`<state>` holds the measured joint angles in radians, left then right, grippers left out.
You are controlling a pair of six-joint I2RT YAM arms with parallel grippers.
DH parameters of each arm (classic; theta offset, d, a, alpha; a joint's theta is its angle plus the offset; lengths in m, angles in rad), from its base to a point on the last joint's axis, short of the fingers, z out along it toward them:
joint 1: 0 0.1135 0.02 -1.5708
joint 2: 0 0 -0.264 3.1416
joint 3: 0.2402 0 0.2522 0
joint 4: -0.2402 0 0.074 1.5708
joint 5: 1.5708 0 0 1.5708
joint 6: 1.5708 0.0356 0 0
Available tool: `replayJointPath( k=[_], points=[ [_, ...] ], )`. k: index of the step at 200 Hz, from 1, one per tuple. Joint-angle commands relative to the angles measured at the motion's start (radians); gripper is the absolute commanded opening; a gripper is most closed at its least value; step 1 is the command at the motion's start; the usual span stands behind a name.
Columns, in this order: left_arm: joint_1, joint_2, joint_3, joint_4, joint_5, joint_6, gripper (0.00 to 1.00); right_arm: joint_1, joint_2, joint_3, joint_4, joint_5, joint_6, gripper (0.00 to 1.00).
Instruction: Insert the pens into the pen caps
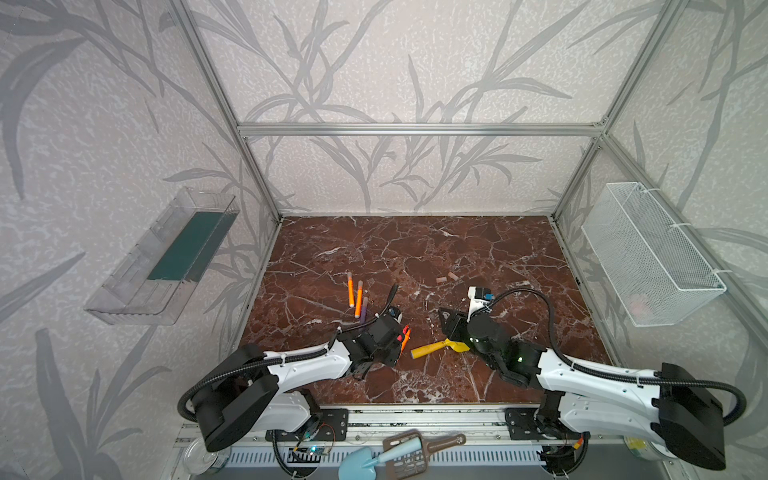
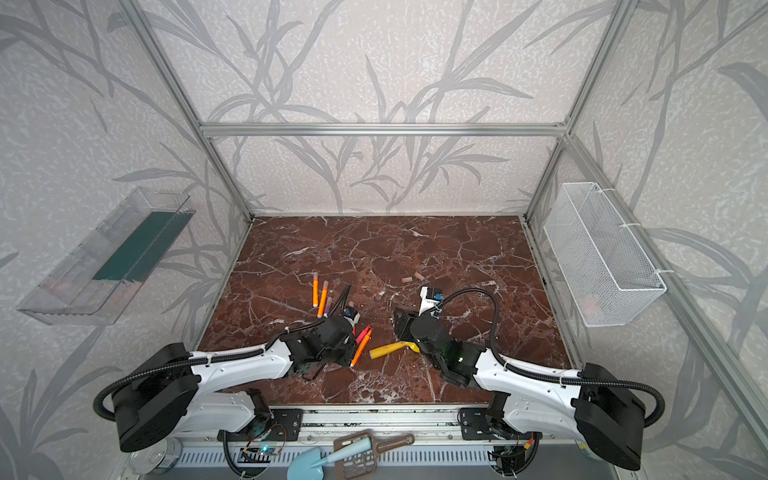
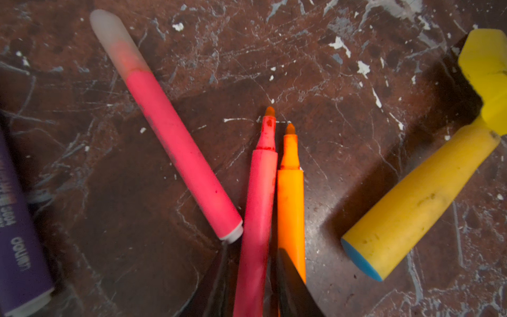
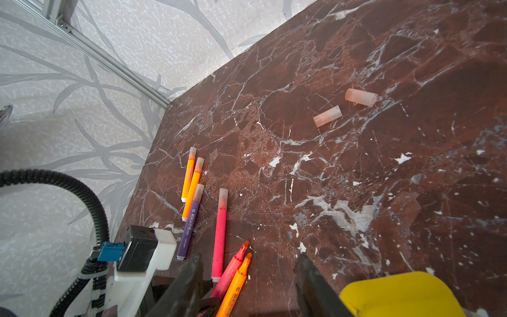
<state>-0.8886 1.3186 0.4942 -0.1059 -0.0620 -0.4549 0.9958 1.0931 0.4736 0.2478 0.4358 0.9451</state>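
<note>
In both top views two bare pens (image 1: pixel 405 334) lay at the left end effector (image 1: pixel 398 347), below centre, and two loose caps (image 1: pixel 453 275) sat to the upper right of them. From the left wrist, fingers (image 3: pixel 290 277) closely flanked the pink pen (image 3: pixel 260 205) at bottom centre; whether they pinched it could not be told. From the right wrist, the right end effector (image 4: pixel 249 258) stood released, with the bare pens just beyond its tips.
</note>
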Motion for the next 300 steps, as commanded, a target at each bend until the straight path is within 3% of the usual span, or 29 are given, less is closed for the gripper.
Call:
replayJointPath(
  k=[1,50,93,129,163,196,269,300],
  points=[
    [-0.013,0.042,0.038,-0.030,-0.016,0.000,0.31,-0.002,-0.012,-0.011,-0.012,0.001,-0.005,0.54],
    [-0.028,0.094,0.073,-0.045,-0.042,-0.007,0.29,-0.003,-0.026,-0.013,-0.025,-0.011,-0.005,0.54],
    [-0.033,0.088,0.083,-0.058,-0.062,-0.010,0.16,-0.002,-0.054,-0.023,-0.032,-0.002,0.001,0.54],
    [-0.033,0.050,0.097,-0.072,-0.060,-0.007,0.15,-0.003,-0.074,-0.033,-0.034,0.015,0.009,0.54],
    [-0.030,0.000,0.143,-0.120,-0.182,-0.021,0.12,-0.003,-0.081,-0.043,-0.009,0.032,0.020,0.54],
    [-0.026,-0.029,0.201,-0.135,-0.181,0.015,0.12,-0.003,-0.061,-0.027,0.009,0.005,0.025,0.54],
    [-0.027,-0.165,0.179,-0.045,-0.020,0.074,0.12,-0.003,0.212,0.066,0.250,-0.200,0.066,0.52],
    [-0.027,-0.193,0.158,-0.041,-0.002,0.075,0.12,0.002,0.328,0.133,0.320,-0.283,0.078,0.49]
  ],
)
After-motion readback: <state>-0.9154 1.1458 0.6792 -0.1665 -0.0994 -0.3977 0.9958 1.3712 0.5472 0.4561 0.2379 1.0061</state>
